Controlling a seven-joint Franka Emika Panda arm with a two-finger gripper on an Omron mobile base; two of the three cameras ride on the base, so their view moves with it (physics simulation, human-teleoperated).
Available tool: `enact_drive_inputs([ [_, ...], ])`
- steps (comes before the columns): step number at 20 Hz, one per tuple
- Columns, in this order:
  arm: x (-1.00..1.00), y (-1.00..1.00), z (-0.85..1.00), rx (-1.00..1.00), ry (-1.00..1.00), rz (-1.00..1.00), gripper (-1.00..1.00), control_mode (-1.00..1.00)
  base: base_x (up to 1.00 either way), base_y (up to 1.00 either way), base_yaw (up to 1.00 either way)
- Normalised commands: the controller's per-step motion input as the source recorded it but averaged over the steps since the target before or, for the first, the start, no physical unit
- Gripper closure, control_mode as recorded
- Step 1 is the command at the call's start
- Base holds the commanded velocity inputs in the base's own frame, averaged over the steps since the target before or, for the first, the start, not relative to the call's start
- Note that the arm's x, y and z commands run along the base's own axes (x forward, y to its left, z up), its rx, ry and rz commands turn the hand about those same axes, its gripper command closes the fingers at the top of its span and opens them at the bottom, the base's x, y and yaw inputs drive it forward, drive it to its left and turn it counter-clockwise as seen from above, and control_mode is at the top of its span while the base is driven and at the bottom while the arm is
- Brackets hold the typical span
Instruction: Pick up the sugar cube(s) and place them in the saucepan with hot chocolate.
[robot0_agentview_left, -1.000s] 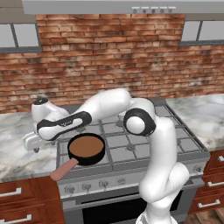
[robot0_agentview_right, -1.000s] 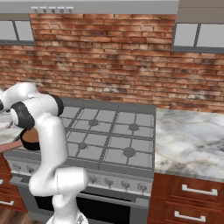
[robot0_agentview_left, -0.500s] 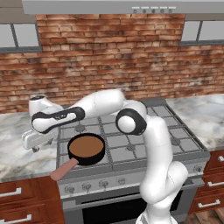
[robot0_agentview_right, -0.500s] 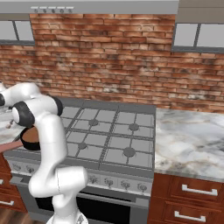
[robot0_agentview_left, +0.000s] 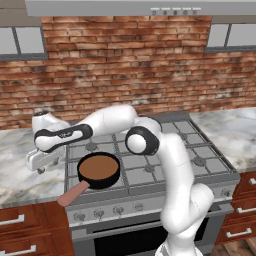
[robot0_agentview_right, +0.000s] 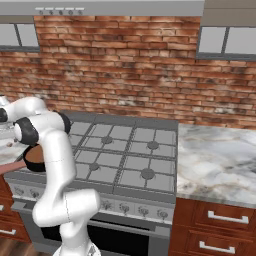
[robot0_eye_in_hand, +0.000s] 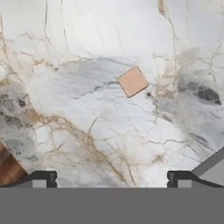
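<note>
One small tan cube (robot0_eye_in_hand: 132, 81) lies flat on the veined marble table (robot0_eye_in_hand: 87, 131), left of the stove (robot0_agentview_left: 150, 160), with the claw (robot0_agentview_left: 39, 162) hanging wide open above it and holding nothing. I judge the reach is in hand: centre the cube between the tips, turn to meet its flat sides, then descend. The black round pan (robot0_agentview_left: 99, 170) of brown liquid sits right of that on the stove's grate, its pink handle (robot0_agentview_left: 73, 193) toward the front.

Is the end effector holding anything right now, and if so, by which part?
Nothing is held. The end effector is open above the marble counter, and the tiny pinkish-tan sugar cube lies untouched ahead of it.
</note>
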Motion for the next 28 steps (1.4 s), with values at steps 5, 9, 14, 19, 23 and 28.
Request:
enact_drive_inputs([
  [5, 0.17, 0.19, -0.20, 0.00, 0.00, 0.03, -1.00, -1.00, 0.00, 0.00, 0.00],
  [9, 0.05, 0.19, -0.20, 0.00, 0.00, 0.00, -1.00, -1.00, 0.00, 0.00, 0.00],
  [14, 0.10, 0.22, -0.20, 0.00, 0.00, 0.00, -1.00, -1.00, 0.00, 0.00, 0.00],
  [19, 0.05, 0.07, -0.15, 0.00, 0.00, 0.00, -1.00, -1.00, 0.00, 0.00, 0.00],
  [23, 0.00, 0.00, -0.11, 0.00, 0.00, 0.00, -1.00, -1.00, 0.00, 0.00, 0.00],
  [28, 0.07, 0.00, -0.08, 0.00, 0.00, 0.00, -1.00, -1.00, 0.00, 0.00, 0.00],
])
